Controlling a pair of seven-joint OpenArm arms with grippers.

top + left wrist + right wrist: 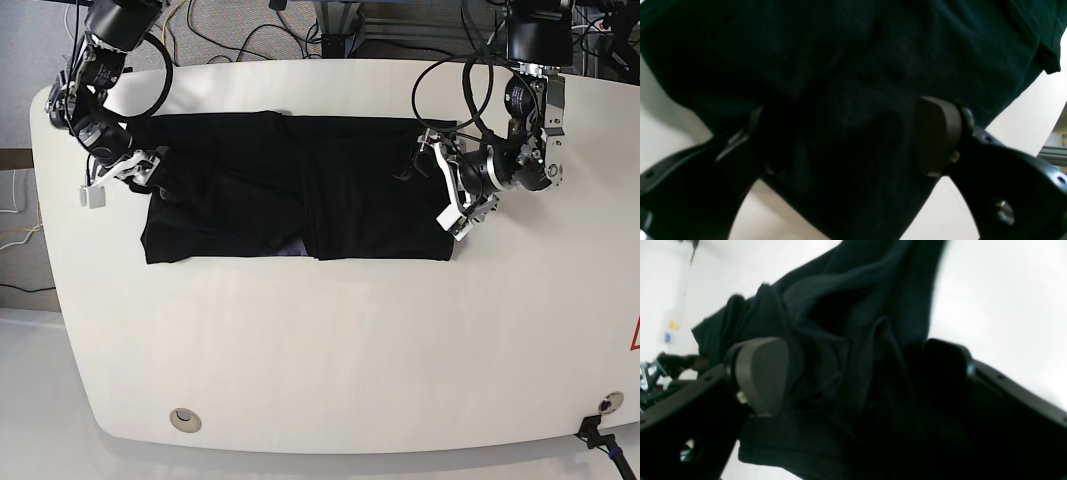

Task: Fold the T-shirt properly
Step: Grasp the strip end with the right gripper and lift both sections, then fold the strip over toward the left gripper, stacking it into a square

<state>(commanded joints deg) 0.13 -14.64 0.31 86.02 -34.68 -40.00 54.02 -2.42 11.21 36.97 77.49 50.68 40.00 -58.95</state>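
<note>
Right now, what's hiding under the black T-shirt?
Mostly the white table. A bit of purple peeks out at the T-shirt's front edge. Whatever else lies under the cloth is covered, so I can't tell.

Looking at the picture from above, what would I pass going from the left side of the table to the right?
Table edge → right gripper, at the shirt's left end → black T-shirt, spread flat → left gripper, at its right end → bare table again.

The black T-shirt (300, 190) lies spread widthwise across the white table's far half, seemingly folded, rumpled mid-front.
</note>
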